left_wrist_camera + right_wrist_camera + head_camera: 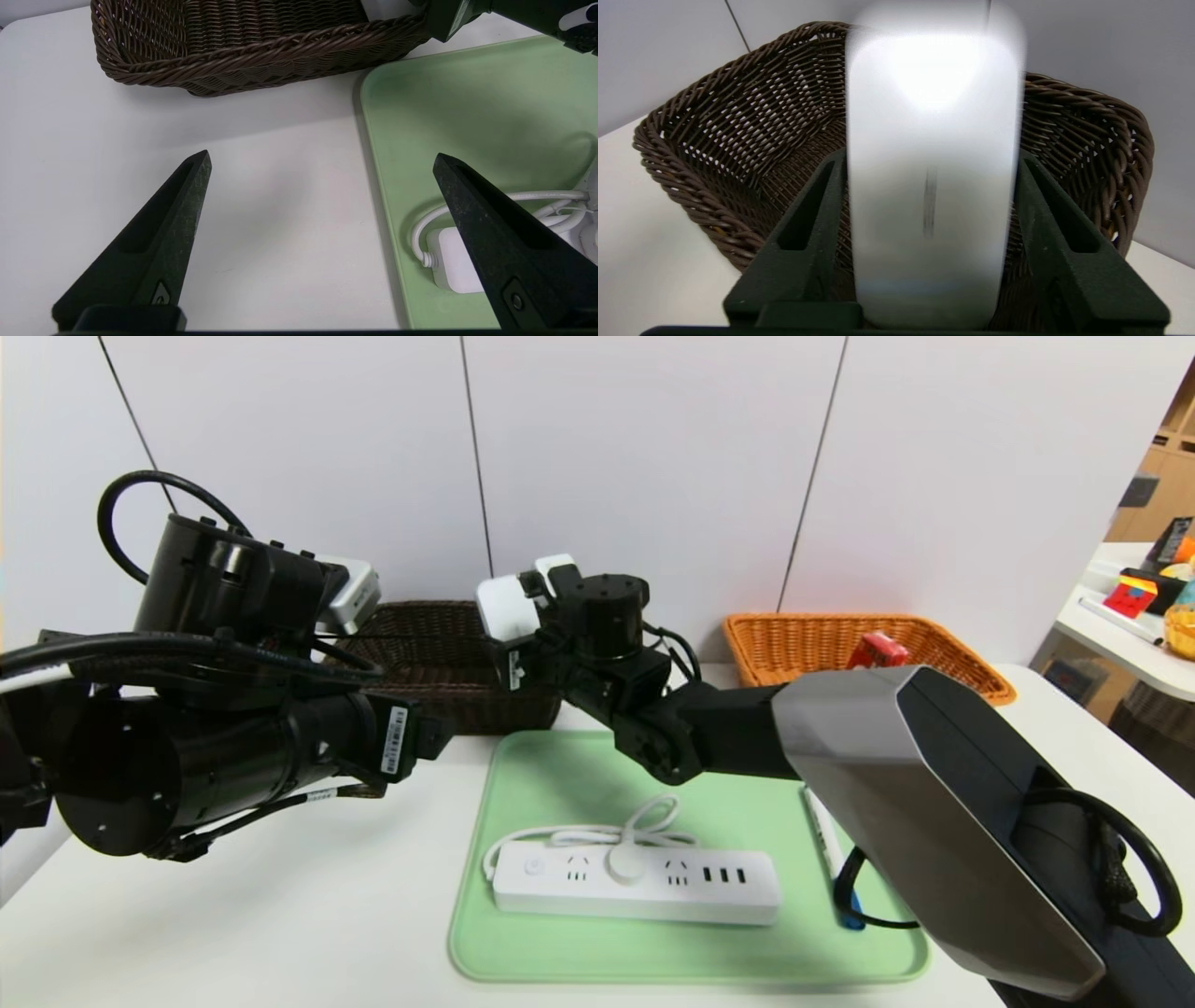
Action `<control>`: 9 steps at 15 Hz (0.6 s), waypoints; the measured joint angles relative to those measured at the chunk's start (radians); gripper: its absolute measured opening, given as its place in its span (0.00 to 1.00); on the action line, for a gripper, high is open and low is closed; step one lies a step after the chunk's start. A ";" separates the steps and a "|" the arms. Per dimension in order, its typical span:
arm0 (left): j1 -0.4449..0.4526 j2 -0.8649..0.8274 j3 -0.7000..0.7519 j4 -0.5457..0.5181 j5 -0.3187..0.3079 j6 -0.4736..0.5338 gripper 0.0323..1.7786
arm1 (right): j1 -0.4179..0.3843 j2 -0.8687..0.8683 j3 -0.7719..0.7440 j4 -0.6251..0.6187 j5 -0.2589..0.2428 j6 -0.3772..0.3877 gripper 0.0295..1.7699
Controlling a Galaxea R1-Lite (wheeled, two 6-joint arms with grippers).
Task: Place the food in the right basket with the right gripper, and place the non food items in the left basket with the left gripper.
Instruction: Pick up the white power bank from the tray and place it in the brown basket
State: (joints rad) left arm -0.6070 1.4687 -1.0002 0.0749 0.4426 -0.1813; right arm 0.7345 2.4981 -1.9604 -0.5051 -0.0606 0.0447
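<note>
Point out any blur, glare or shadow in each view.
Right wrist view: the flat white device between the right gripper's fingers is smeared and glary, while the dark brown basket is crisp. Left wrist view: sharp, with soft shadows on the green mat. Head view: even light, and the power strip reads clearly.

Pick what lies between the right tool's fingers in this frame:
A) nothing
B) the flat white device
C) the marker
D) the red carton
B: in the right wrist view the flat white device sits between the right tool fingers, held over the dark basket; the red carton is in the orange basket and the marker lies on the green tray.
</note>
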 joint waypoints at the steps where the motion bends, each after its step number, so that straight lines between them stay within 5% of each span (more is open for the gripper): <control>1: -0.001 0.000 0.000 0.000 0.001 0.000 0.95 | -0.001 0.003 0.000 -0.003 0.000 -0.001 0.69; 9: -0.002 -0.001 -0.003 -0.002 0.006 -0.005 0.95 | -0.011 -0.024 0.000 -0.009 -0.008 -0.011 0.87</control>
State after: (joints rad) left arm -0.6089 1.4677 -1.0034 0.0730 0.4483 -0.1860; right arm 0.7238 2.4740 -1.9604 -0.5136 -0.0687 0.0332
